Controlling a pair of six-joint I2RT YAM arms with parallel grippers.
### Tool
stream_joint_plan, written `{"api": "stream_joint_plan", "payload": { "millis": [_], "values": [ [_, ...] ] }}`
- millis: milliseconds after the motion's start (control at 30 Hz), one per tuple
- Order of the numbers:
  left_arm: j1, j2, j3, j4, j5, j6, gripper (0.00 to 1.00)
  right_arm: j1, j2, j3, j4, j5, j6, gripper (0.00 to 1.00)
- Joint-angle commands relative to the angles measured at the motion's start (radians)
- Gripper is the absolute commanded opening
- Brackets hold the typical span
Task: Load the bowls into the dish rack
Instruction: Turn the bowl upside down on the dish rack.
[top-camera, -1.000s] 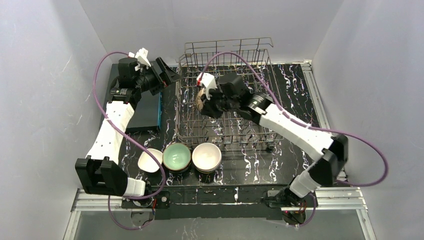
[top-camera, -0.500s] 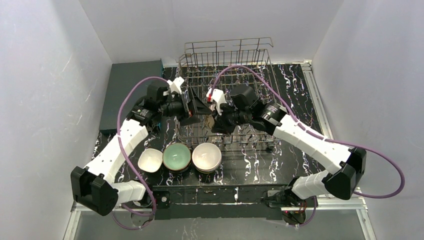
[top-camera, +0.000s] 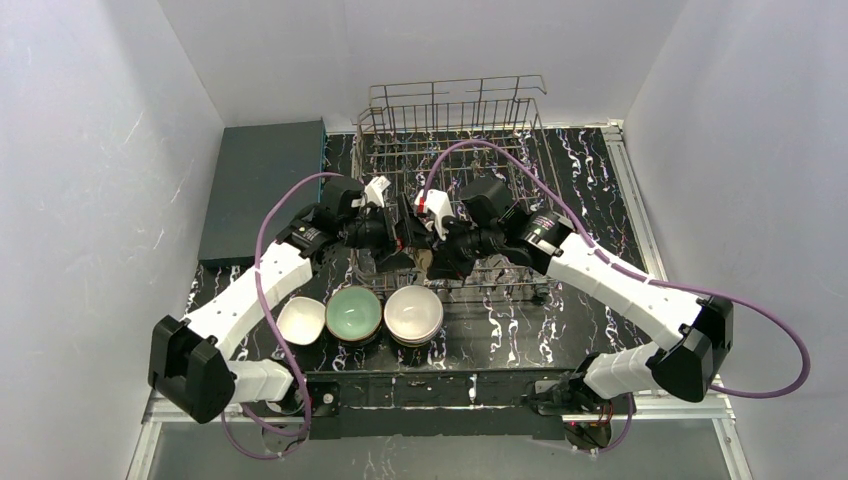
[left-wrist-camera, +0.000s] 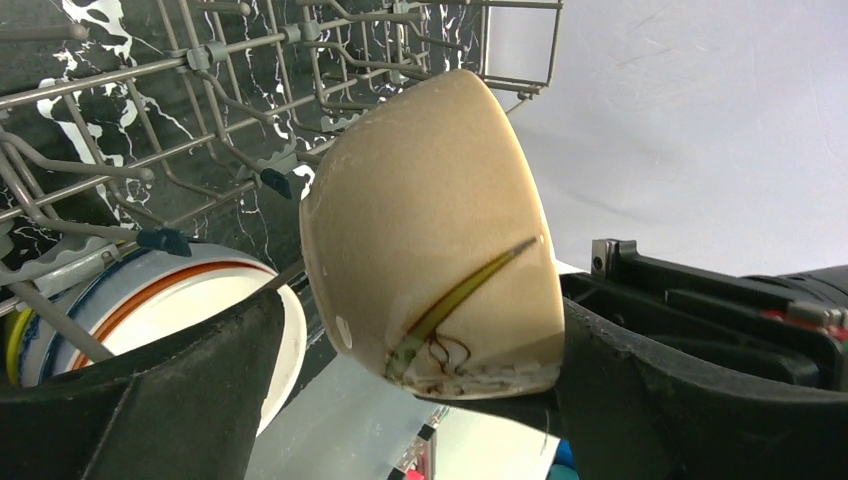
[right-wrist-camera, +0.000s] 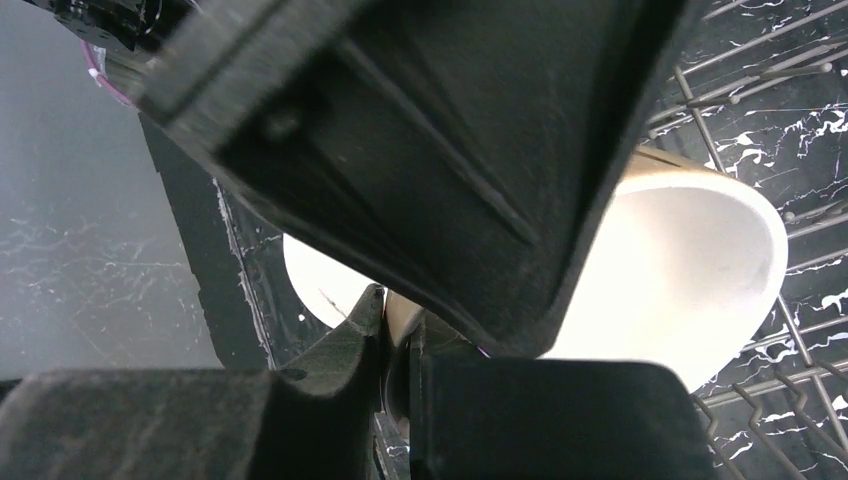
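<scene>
1. Big wire dish rack at the back middle of the table. Holds no bowl between its tines yet.
2. Just in front of the rack, bowls on the table: small white bowl, mint green bowl, pale peach bowl. Not loaded yet.
3. Wide-open left gripper, holding nothing. Reaches in from the left with one finger on each side of the tan bowl.
4. Tan bowl up in the air over the near left part of the rack. Tipped on its side, mouth turned to the right arm, outside turned to the left arm. Sits right between the open left fingers; cannot tell if touching.
5. Almost-shut right gripper, pinching the tan bowl's rim.
6. Looks like a hand-over: next, most likely, squeeze the left fingers across the round sides.
</scene>
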Motion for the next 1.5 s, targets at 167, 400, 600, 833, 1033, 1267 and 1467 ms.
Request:
{"api": "stream_joint_plan", "payload": {
  "millis": [167,400,600,833,1033,1267,1467],
  "values": [
    [-0.045,0.051,-0.038,0.051,0.068,-0.075,0.92,0.008,-0.038,0.020,0.125,-0.042,-0.002,0.01],
    [-0.051,0.062,-0.063,0.139,0.094,-0.130,0.77,0.009,-0.024,0.017,0.125,-0.027,-0.001,0.01],
    [-0.049,0.083,-0.090,0.232,0.129,-0.170,0.48,0.011,-0.020,0.002,0.147,0.034,0.029,0.04],
    [-0.033,0.098,-0.026,0.155,0.065,-0.096,0.33,0.011,-0.012,0.003,0.157,0.111,0.067,0.32],
    [0.038,0.097,-0.022,0.170,0.051,-0.086,0.29,0.009,-0.039,-0.015,0.174,0.187,0.125,0.67],
    [0.113,0.069,0.001,0.157,0.029,-0.001,0.25,-0.059,-0.089,-0.051,0.216,0.176,0.219,0.96],
    [0.131,-0.034,0.008,0.159,-0.077,0.159,0.22,-0.281,-0.128,-0.150,0.360,-0.117,0.429,0.99]
  ]
}}
